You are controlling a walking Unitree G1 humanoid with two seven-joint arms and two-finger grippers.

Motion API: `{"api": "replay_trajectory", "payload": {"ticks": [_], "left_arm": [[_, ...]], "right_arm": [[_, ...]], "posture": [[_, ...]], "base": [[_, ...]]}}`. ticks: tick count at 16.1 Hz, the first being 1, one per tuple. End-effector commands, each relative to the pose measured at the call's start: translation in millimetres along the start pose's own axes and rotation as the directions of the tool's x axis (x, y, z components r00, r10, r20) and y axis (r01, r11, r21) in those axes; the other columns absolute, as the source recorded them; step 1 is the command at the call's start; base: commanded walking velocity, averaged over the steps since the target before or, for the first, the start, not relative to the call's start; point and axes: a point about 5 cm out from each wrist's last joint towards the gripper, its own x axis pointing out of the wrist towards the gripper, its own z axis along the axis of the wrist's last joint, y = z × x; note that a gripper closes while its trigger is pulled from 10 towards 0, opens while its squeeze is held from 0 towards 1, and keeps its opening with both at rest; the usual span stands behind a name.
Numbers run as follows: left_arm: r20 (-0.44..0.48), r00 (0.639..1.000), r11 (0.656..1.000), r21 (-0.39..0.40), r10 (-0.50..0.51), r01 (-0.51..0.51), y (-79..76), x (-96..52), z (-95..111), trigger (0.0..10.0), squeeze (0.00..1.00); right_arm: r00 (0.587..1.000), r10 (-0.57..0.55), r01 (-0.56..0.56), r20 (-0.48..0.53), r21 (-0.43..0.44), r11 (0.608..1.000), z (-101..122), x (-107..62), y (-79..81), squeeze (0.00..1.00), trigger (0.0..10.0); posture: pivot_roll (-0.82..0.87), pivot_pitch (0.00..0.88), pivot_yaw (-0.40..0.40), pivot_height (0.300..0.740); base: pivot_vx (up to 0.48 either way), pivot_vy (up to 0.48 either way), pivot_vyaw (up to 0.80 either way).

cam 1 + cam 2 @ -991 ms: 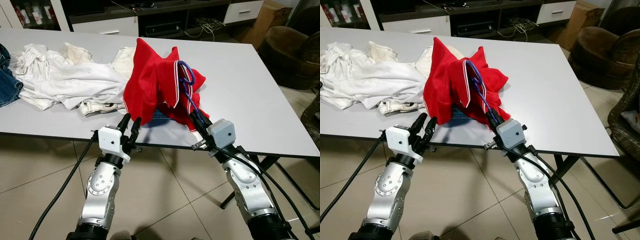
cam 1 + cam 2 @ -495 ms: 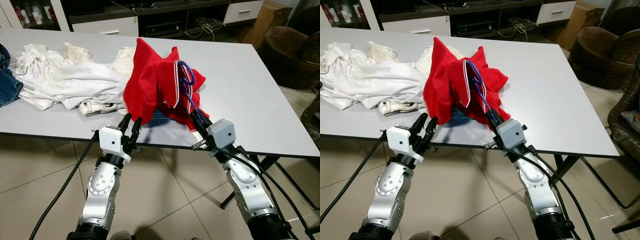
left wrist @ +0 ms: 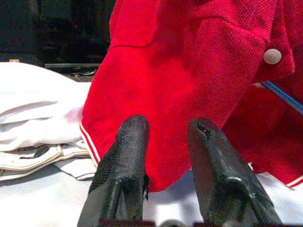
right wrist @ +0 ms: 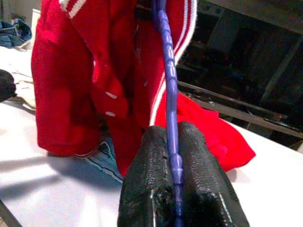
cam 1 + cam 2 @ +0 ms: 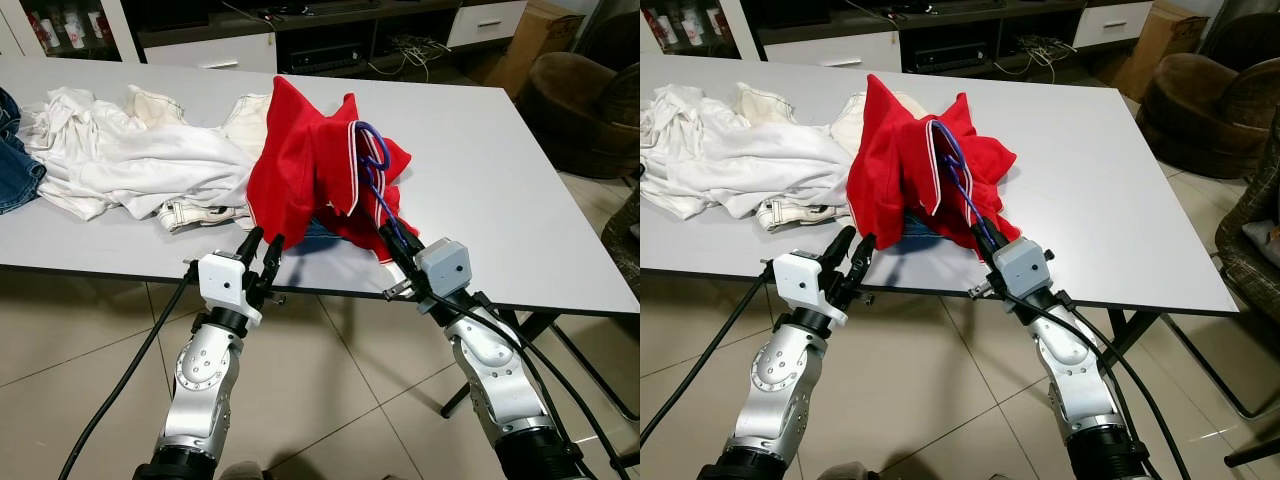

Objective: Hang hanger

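Note:
A red polo shirt [image 5: 315, 165] with white trim is draped over a blue hanger [image 5: 376, 175] and stands up from the grey table [image 5: 500, 170]. My right gripper [image 5: 392, 243] is shut on the hanger's blue strand at the table's front edge; the strand [image 4: 171, 94] runs between the black fingers [image 4: 199, 179]. The hanger's hook [image 5: 952, 160] pokes out at the collar. My left gripper [image 5: 262, 245] is open just in front of the shirt's lower left hem [image 3: 123, 137], with nothing between its fingers [image 3: 124, 156].
White clothes [image 5: 130, 160] lie piled on the table's left half, with blue jeans [image 5: 15, 165] at the far left edge. A brown armchair [image 5: 585, 100] stands at the right, a TV cabinet [image 5: 300, 40] behind the table. Tiled floor lies below my arms.

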Motion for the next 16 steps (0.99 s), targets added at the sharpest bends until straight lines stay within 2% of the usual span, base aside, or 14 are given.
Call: {"api": "replay_trajectory", "payload": {"ticks": [1,16], "left_arm": [[0.015,1.000,1.000,0.003,-0.009,0.009,-0.5,5.7,4.8,10.0,0.00],[0.016,1.000,1.000,-0.001,-0.018,0.018,-1.6,8.5,5.2,10.0,0.00]], "right_arm": [[1.000,-0.020,0.020,0.009,-0.003,1.000,1.3,0.5,-2.5,0.00,10.0],[0.999,-0.032,0.032,0.004,-0.005,0.999,0.3,-2.3,-2.6,0.00,10.0]], "posture": [[0.16,0.014,-0.019,0.740],[0.15,0.016,-0.009,0.740]], "base": [[0.000,0.000,0.00],[0.000,0.000,0.00]]}}
